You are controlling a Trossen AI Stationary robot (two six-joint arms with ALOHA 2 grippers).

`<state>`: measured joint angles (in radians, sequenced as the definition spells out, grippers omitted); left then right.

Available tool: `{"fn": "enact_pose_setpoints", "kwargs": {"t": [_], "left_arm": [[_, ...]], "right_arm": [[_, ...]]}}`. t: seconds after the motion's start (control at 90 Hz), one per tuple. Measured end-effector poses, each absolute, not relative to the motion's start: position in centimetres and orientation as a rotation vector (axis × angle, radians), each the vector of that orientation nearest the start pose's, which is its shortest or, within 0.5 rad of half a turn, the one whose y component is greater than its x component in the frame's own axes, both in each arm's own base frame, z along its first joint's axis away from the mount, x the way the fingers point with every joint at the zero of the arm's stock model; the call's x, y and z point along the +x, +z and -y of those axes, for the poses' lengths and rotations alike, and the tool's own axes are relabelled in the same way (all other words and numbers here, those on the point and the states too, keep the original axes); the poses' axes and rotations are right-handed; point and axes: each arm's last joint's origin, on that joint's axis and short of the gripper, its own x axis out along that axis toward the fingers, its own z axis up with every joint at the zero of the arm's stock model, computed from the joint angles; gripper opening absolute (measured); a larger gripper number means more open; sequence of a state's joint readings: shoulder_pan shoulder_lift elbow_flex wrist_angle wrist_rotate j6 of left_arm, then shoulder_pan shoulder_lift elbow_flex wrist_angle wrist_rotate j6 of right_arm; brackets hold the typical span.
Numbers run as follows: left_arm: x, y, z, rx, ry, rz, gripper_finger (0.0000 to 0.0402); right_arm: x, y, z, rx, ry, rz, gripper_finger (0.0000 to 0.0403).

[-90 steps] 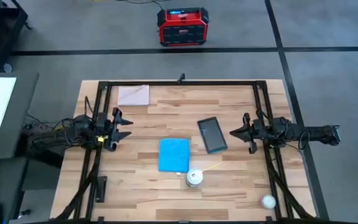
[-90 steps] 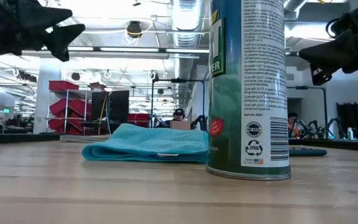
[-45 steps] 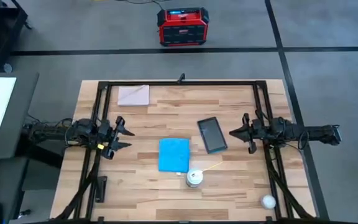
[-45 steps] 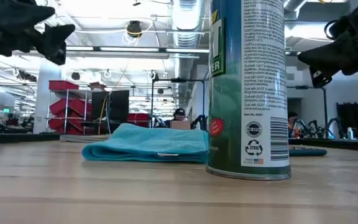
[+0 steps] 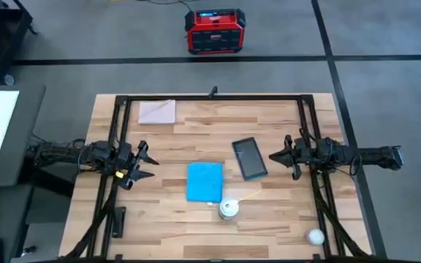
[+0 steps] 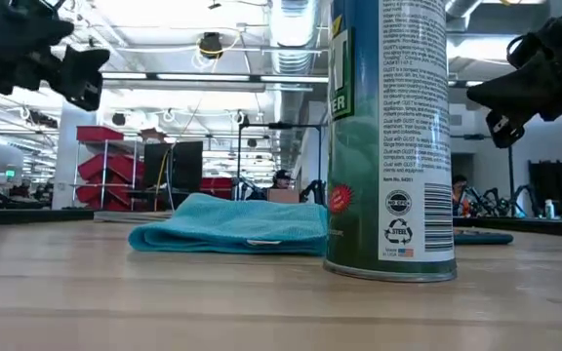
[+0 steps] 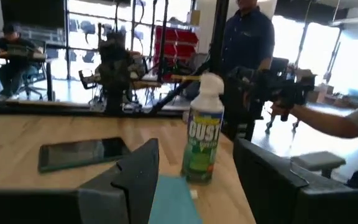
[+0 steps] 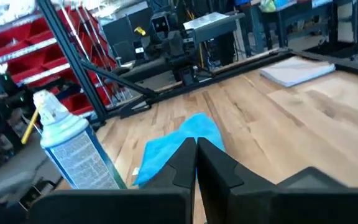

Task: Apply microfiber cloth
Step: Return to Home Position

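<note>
The sky-blue microfiber cloth [image 5: 205, 181] lies flat on the wooden table near its middle, also seen as a low heap in the low view [image 6: 232, 226]. The dark teal tablet [image 5: 249, 158] lies flat just to its right. My left gripper [image 5: 145, 161] hovers open above the table, left of the cloth, pointing toward it; its wrist view shows the cloth [image 7: 173, 200] between its spread fingers [image 7: 143, 171]. My right gripper [image 5: 273, 155] hovers shut, right of the tablet, with the cloth [image 8: 180, 144] beyond its fingertips.
A green-labelled duster spray can [image 5: 228, 209] stands upright near the cloth's near right corner. A pale grey sheet [image 5: 157, 111] lies at the far left, and a white ball [image 5: 314, 236] at the near right. A black frame [image 5: 210, 97] borders the table. A person [image 7: 247, 43] stands beyond it.
My left gripper has moved a little toward the table's near edge, staying open above the table. The cloth, tablet and can have not moved.
</note>
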<state>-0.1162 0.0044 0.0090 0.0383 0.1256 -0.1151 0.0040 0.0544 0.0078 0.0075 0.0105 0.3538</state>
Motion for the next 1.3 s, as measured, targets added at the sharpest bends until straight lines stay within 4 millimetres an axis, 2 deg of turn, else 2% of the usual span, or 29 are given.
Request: {"fn": "enact_pose_setpoints", "kwargs": {"t": [1.3], "left_arm": [[9.62, 16.88, 1.47, -0.116, -0.237, 0.016, 0.0187]], "right_arm": [[10.06, 16.45, -0.01, 0.359, -0.011, -0.017, 0.0]]}}
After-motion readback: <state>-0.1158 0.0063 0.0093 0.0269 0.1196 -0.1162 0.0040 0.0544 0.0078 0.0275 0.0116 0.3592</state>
